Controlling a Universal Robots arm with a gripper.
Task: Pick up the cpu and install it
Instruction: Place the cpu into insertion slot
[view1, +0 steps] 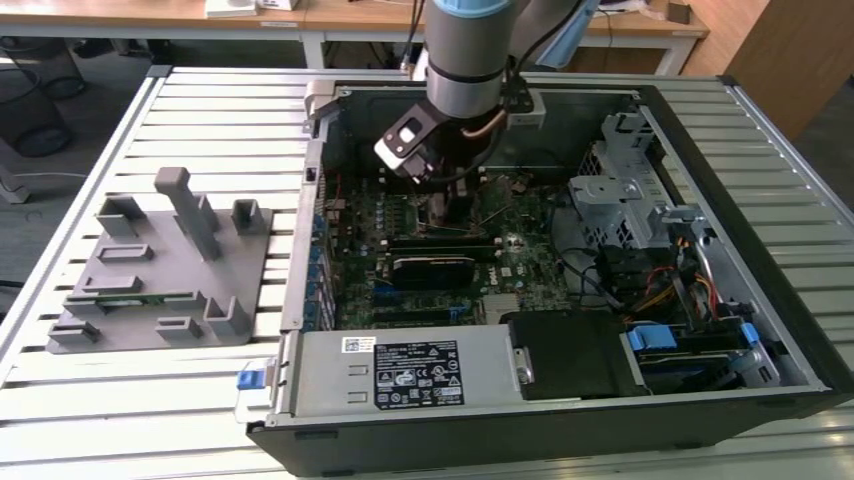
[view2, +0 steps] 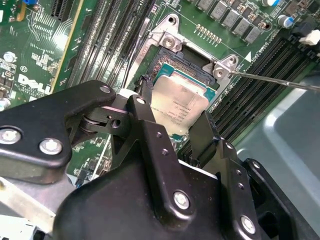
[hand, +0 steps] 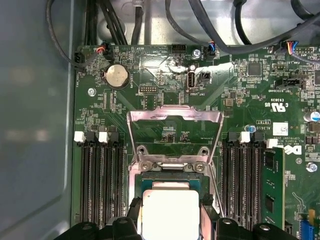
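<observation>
Gripping cpu (view2: 181, 102) by opposite edges between fingers (view2: 148, 125), over socket (view2: 192, 59); likely light, stiff, slick-lidded, fragile underneath; edges safest.

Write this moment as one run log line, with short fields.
claw: shut on cpu | cpu: at socket | load plate: flipped open

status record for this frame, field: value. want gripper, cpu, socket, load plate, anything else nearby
gripper: inside the open pc case, shut on two opposite edges of the cpu
cpu: silver lid up, directly over the socket; whether it is seated cannot be told
load plate: swung open
memory stick: green, in a slot beside the socket
grey fixture: on the slatted table, to the exterior view's left of the case
</observation>
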